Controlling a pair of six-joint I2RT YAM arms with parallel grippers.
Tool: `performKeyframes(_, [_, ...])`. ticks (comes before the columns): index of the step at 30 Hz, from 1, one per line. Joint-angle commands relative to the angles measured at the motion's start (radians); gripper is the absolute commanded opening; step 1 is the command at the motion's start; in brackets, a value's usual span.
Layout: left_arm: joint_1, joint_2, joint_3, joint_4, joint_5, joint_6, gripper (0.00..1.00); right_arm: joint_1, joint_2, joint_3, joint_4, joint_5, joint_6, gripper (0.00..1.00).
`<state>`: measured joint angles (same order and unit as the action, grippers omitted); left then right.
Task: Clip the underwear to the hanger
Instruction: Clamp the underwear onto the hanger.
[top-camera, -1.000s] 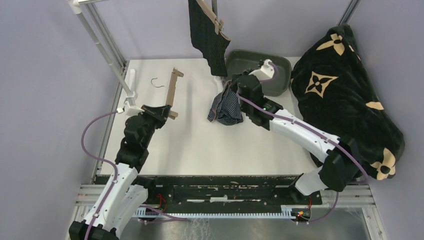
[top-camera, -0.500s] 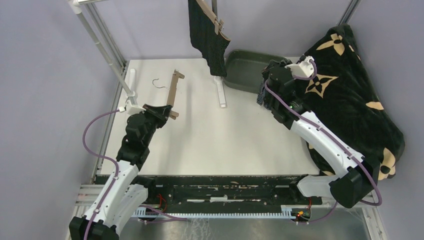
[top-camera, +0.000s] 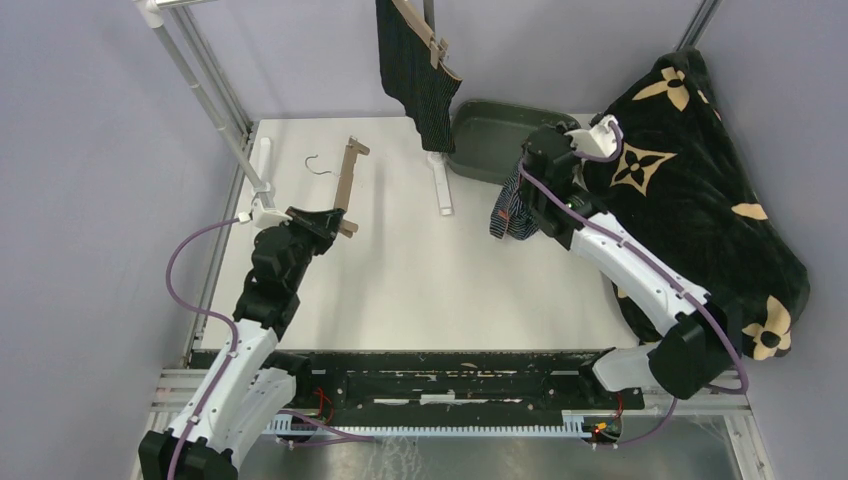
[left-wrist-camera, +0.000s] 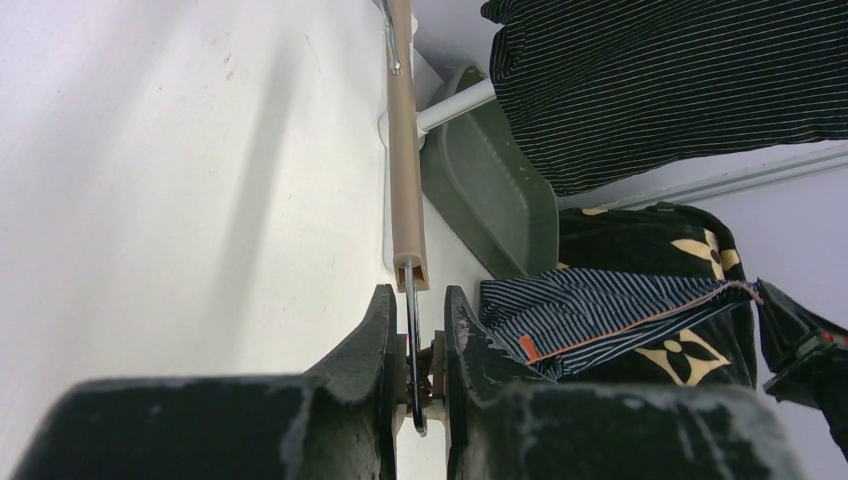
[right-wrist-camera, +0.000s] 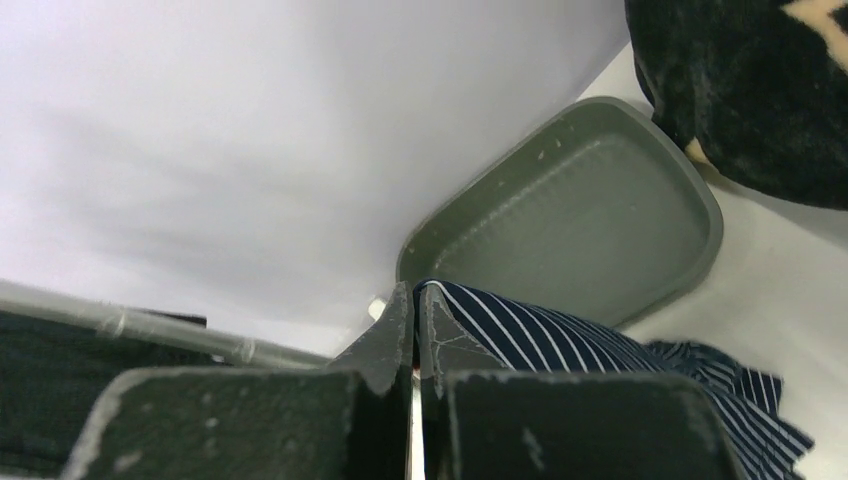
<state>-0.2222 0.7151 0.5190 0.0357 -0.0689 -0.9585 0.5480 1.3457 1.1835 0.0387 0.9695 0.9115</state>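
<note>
- Navy striped underwear (top-camera: 512, 210) hangs bunched from my right gripper (top-camera: 530, 178). That's right of centre in the top view, just below the middle of the green tray's near edge.
- On the right wrist cam the jaws are pressed together on the garment's edge. The rest of the cloth spills toward the lower right of that frame, below the tray.
- Left gripper (top-camera: 333, 222) sits left of centre, clamped on the near end of the tan hanger (top-camera: 347, 172), which runs up the frame from it. On the left wrist cam I can see the fingers (left-wrist-camera: 375, 330) squeezing the metal clip at the bar's tip.
- Black pinstriped underwear (top-camera: 415, 75) hangs at top centre, clipped to a second tan hanger (top-camera: 425, 35), well apart from both claws.
- Flower-pattern blanket (top-camera: 690, 200) fills the right side, just beside the right arm.
</note>
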Motion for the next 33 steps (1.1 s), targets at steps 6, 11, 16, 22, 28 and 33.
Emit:
performKeyframes(6, [-0.003, 0.034, 0.006, 0.113, 0.013, 0.023, 0.03, -0.108, 0.156, 0.262, 0.060, 0.036, -0.007, 0.00])
performKeyframes(11, [-0.002, 0.016, -0.004, 0.108, 0.003, 0.028, 0.03, -0.098, 0.046, 0.121, -0.048, 0.057, 0.152, 0.00])
performKeyframes(16, [-0.002, -0.013, -0.014, 0.095, -0.010, 0.040, 0.03, 0.078, -0.129, -0.212, -0.100, 0.104, 0.333, 0.02])
performKeyframes(22, [0.000, -0.033, -0.020, 0.081, -0.013, 0.053, 0.03, 0.314, -0.096, -0.340, -0.097, 0.125, 0.399, 0.54])
performKeyframes(28, [-0.002, -0.044, -0.028, 0.076, -0.026, 0.062, 0.03, 0.379, -0.053, -0.214, -0.250, 0.220, 0.309, 0.72])
performKeyframes(33, [-0.001, -0.030, -0.032, 0.087, -0.023, 0.061, 0.03, 0.369, -0.040, -0.140, -0.229, 0.191, -0.011, 0.75])
